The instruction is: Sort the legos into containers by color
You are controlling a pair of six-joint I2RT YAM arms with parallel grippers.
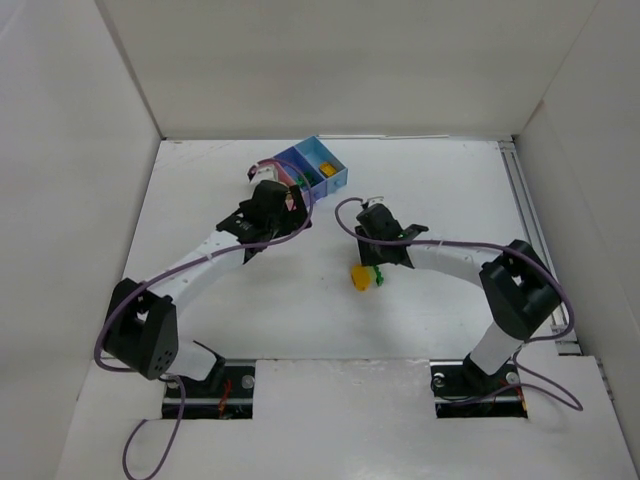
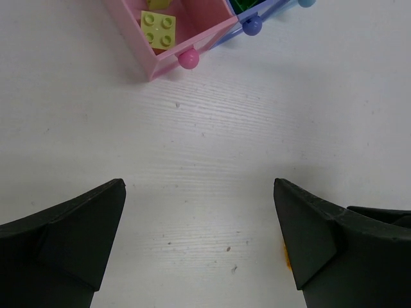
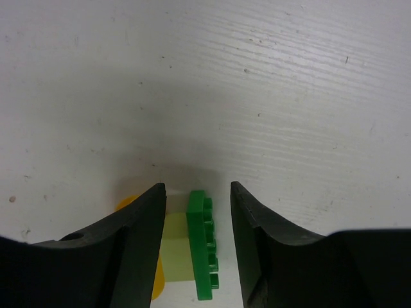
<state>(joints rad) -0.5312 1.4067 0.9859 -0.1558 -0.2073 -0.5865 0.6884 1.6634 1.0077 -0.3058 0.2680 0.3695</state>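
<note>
Three joined bins stand at the back: pink [image 2: 205, 25], purple-blue [image 1: 296, 163] and light blue [image 1: 328, 172]. The pink bin holds a pale yellow-green brick [image 2: 158, 29]. The light blue one holds an orange-yellow brick [image 1: 327, 171]. My left gripper [image 2: 199, 237] is open and empty over bare table just in front of the pink bin; it also shows in the top view [image 1: 272, 198]. My right gripper [image 3: 198, 190] is low at mid-table, its jaws standing open around a dark green brick [image 3: 204, 253] and a pale yellow-green brick [image 3: 176, 253]. A gap shows at the right jaw. An orange-yellow brick [image 3: 128, 205] lies outside the left finger.
White walls enclose the table on the left, back and right. A metal rail [image 1: 530, 230] runs along the right side. Purple cables loop over both arms. The orange-yellow brick [image 1: 358, 277] and green brick [image 1: 379, 277] lie mid-table by my right gripper [image 1: 372, 266].
</note>
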